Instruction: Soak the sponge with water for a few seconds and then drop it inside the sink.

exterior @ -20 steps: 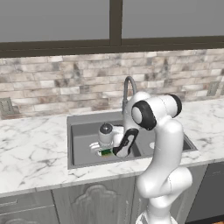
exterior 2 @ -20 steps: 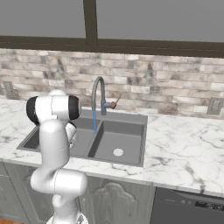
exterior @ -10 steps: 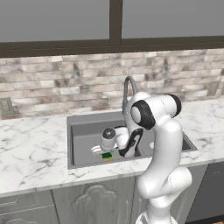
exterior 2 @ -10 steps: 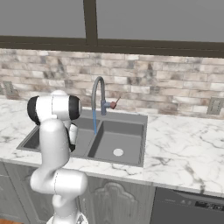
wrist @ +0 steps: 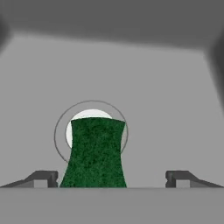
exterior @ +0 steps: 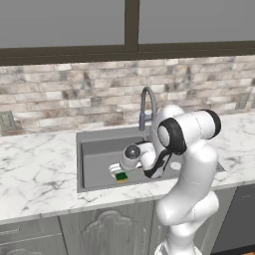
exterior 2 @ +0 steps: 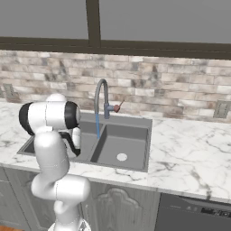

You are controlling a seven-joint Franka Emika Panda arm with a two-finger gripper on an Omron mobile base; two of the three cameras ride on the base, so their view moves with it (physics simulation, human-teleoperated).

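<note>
The sponge, dark green over yellow, lies low in the left basin of the dark grey sink. In the hand view the sponge covers part of the round pale drain. My gripper is open just above it, its left fingertip close to the sponge's edge in the hand view and its right one well clear. From the left base view my gripper hangs inside the basin beside the faucet. A thin blue stream of water runs from the faucet into the sink.
The right basin has its own pale drain. White marble counter surrounds the sink, with a brick backsplash behind. A wall outlet sits at the far right. My arm's elbow stands over the sink's left side.
The jaws went from shut on the sponge to wide open. The sponge has come free and sits slightly lower in the basin. The hand shifted a little to the right.
</note>
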